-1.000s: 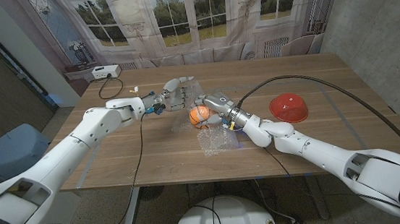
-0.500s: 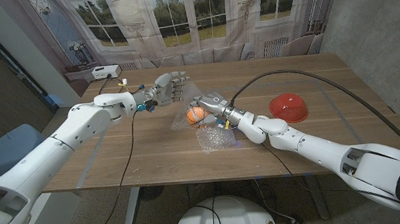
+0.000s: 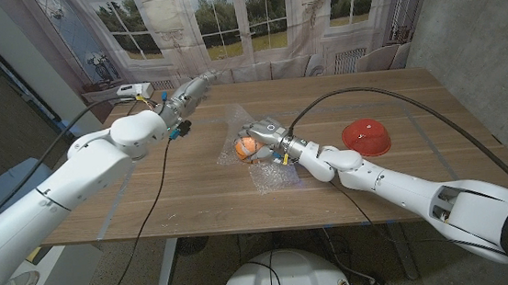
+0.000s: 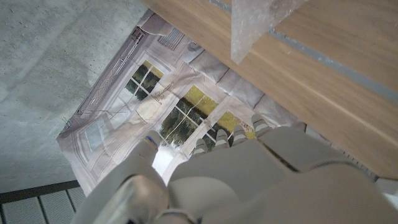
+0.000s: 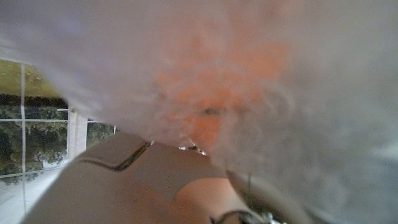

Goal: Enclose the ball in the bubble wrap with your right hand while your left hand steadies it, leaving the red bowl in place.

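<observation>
- Head view: the right hand (image 3: 262, 132) is pressing against the orange ball (image 3: 247, 146) on the clear bubble wrap sheet (image 3: 271, 173) at mid-table, its grip unclear; the left hand (image 3: 195, 85) is hovering far off, fingers hard to read; the red plastic bowl (image 3: 367, 136) is sitting apart.
- Left wrist view: the left hand is holding nothing.
- Right wrist view: wrap is blurring over the ball.
- Judgement: wrapping is underway; next, the right hand needs to open and work the wrap over the ball.
</observation>
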Motion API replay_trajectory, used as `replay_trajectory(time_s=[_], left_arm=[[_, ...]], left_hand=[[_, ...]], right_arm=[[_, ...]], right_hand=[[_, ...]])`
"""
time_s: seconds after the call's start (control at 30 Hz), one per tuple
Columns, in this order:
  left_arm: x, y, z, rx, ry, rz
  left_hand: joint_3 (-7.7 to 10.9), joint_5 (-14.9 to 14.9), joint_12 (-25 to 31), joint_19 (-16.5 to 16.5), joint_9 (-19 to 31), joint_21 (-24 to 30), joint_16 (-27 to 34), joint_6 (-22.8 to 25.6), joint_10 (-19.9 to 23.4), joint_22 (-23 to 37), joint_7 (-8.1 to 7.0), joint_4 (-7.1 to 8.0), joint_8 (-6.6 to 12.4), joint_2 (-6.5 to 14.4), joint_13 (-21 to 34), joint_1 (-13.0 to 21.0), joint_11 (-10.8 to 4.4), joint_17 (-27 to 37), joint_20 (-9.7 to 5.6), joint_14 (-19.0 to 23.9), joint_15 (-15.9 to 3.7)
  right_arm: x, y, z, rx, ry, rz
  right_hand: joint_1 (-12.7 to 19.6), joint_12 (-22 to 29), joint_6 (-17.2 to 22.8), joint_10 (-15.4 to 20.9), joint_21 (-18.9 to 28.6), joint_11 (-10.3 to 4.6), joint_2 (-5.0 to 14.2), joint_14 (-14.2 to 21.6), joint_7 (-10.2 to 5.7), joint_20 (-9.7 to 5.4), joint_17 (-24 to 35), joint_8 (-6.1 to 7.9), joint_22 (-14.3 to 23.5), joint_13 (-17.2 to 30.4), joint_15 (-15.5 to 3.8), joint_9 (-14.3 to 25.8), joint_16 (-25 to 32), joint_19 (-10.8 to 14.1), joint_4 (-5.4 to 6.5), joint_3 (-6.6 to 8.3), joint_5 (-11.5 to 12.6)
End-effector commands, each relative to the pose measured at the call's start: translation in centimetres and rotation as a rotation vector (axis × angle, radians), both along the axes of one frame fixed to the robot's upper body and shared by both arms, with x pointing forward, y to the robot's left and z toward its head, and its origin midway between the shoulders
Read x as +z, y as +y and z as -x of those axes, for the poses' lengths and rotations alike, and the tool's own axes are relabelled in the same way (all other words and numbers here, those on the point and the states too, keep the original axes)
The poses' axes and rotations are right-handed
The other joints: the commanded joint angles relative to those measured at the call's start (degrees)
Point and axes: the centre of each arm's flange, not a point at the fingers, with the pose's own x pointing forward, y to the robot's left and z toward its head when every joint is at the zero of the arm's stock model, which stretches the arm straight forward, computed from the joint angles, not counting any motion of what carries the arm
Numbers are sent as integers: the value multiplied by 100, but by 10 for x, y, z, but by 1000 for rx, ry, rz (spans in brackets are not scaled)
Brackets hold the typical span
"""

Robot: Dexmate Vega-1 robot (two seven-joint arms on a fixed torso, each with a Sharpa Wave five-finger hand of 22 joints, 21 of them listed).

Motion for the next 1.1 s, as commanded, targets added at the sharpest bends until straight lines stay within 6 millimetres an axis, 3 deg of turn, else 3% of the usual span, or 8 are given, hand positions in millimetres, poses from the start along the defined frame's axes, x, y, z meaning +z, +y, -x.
replay_trajectory(time_s=[0.03, 0.13, 0.23, 0.37, 0.53, 0.6, 0.77, 1.1], left_arm=[[16, 1, 27, 128, -175, -4], [16, 4, 23, 116, -142, 11], [16, 5, 20, 99, -118, 19], [16, 7, 18, 82, -97, 25], [17, 8, 17, 79, -91, 31], [17, 9, 15, 75, -83, 35], [15, 10, 12, 68, -72, 39], [16, 10, 4, 58, -56, 34]], left_hand=[[24, -14, 21, -1009, 10, 57, 14, -318, -691, -1, 3, -43, 9, 32, 8, 82, -3, -4, 25, -1048, -60], [43, -14, 9, -1009, 10, 59, -1, -359, -708, -3, 23, -51, -17, 61, 8, 101, 7, -5, 29, -1069, -67], [63, -13, -8, -1008, 10, 62, -15, -386, -741, -4, 27, -58, -35, 93, 7, 120, 13, -6, 31, -1095, -70], [84, -12, -25, -1027, 10, 57, -27, -412, -775, -5, 36, -64, -51, 124, 7, 140, 28, -6, 30, -1119, -65], [103, -12, -39, -1033, 11, 58, -38, -429, -803, -5, 56, -68, -61, 154, 8, 157, 35, -6, 29, -1146, -63], [108, -12, -42, -1036, 11, 57, -38, -432, -811, -5, 61, -68, -63, 161, 8, 162, 46, -7, 31, -1148, -65], [121, -11, -49, -1023, 12, 64, -41, -441, -826, -4, 74, -68, -68, 181, 8, 171, 50, -7, 31, -1158, -62], [144, -11, -62, -1026, 13, 68, -50, -480, -856, -3, 68, -68, -85, 212, 8, 190, 59, -7, 33, -1190, -67]], right_arm=[[3, 35, 24, -33, 64, 45], [5, 50, 36, -70, 139, 67], [3, 66, 46, -154, 177, 127], [0, 82, 54, -218, 226, 208], [2, 91, 60, -262, 257, 242], [3, 94, 61, -278, 271, 253], [7, 96, 67, -241, 321, 228], [30, 90, 73, -30, 428, 66]], right_hand=[[105, -754, -155, -315, -666, -496, 1750, 584, 378, -324, -675, -731, -39, -368, -2199, -118, -682, -1638, 258, 350, 60], [-741, -1236, -649, -877, -1249, -351, 1661, -280, 303, -27, -942, -1126, -23, -518, -1924, -126, -751, -2423, 628, 165, 101], [-1854, -2026, -1908, -2004, -2110, -389, 1625, -1979, 137, 336, -1267, -1663, -3, -645, -1555, -122, -729, -3539, 947, -175, 172], [-2998, -2482, -3381, -3336, -3079, -342, 1384, -3565, 247, 496, -1562, -1679, 6, -672, -1207, -125, -734, -4739, 1026, -732, 276], [-3556, -2464, -3961, -3935, -3604, -256, 1055, -4279, 308, 660, -1709, -1650, 13, -679, -986, -128, -729, -5375, 1003, -1140, 381], [-3792, -2468, -4338, -4336, -3945, -40, 858, -4696, 411, 773, -1793, -1669, 23, -681, -859, -134, -725, -5824, 979, -1379, 490], [-4070, -2452, -4735, -4787, -4286, 82, 717, -5189, 363, 817, -1849, -1651, 36, -680, -706, -132, -704, -6222, 995, -1648, 647], [-4430, -2270, -4525, -4468, -4404, 53, 713, -5020, 299, 815, -1886, -1530, 48, -686, -692, -133, -543, -6171, 1069, -1868, 762]])
